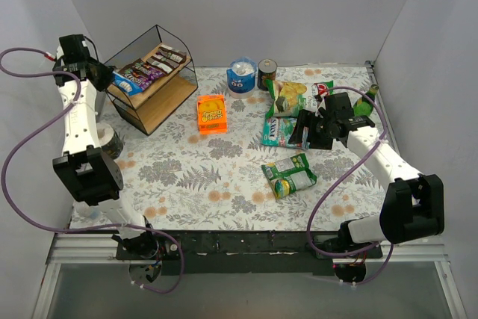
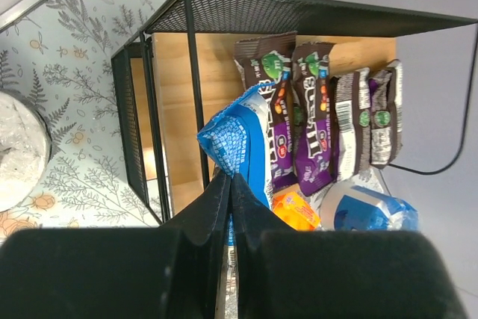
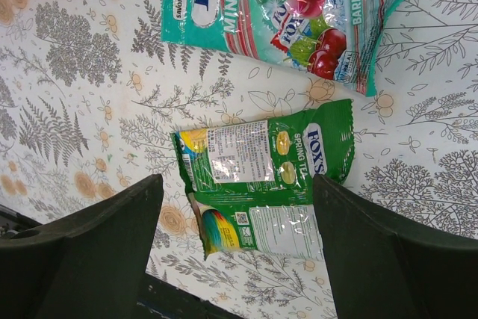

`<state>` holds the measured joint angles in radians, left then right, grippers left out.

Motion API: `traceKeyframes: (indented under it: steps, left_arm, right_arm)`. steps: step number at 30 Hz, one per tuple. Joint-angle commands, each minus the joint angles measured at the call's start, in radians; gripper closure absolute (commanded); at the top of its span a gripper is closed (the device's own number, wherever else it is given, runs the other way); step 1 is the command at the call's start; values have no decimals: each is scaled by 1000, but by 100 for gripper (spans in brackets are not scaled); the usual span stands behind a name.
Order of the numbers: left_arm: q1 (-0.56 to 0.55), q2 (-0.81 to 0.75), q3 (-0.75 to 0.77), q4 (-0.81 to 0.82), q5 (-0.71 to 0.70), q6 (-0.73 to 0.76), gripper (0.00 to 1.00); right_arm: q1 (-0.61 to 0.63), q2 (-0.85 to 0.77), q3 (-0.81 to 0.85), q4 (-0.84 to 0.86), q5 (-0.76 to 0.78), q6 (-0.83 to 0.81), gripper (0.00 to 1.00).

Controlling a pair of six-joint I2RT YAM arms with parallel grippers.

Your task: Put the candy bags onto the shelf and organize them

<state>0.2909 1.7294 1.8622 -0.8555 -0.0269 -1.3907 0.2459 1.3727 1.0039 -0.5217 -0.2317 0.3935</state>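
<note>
The shelf [image 1: 160, 98] stands at the back left, its upper board [image 2: 179, 72] holding several brown and purple candy bags [image 2: 314, 110] side by side. My left gripper [image 1: 104, 74] is shut on a blue candy bag [image 2: 243, 136] and holds it over the left end of that row; its tips [image 2: 230, 177] are pinched on the bag's edge. My right gripper [image 1: 310, 131] is open and empty, hovering above the table. Below it lies a green candy bag [image 3: 261, 184], seen between the two fingers. A teal candy bag [image 3: 284, 5] lies just beyond it.
An orange pack [image 1: 211, 113] lies mid-table. A blue can [image 1: 241, 76] and a dark can [image 1: 267, 72] stand at the back. A large green chip bag [image 1: 295, 95] lies behind the teal bag. A green bottle [image 1: 366, 98] is far right. A round tub [image 1: 112, 140] sits beside the shelf.
</note>
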Motion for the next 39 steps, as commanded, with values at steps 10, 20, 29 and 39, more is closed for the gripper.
traceKeyframes:
  steps: [10, 20, 29, 39]
  left_arm:
    - [1, 91, 87, -16, 1, -10, 100]
    - [1, 139, 124, -33, -7, 9, 100]
    - [-1, 188, 189, -89, -21, 27, 95]
    - [-1, 183, 215, -103, -41, 25, 89]
  right_arm:
    - [-8, -14, 5, 26, -9, -4, 12]
    - [-17, -20, -4, 29, -9, -4, 12]
    - [-20, -21, -11, 35, -11, -2, 12]
    - [-25, -15, -11, 38, -18, -2, 12]
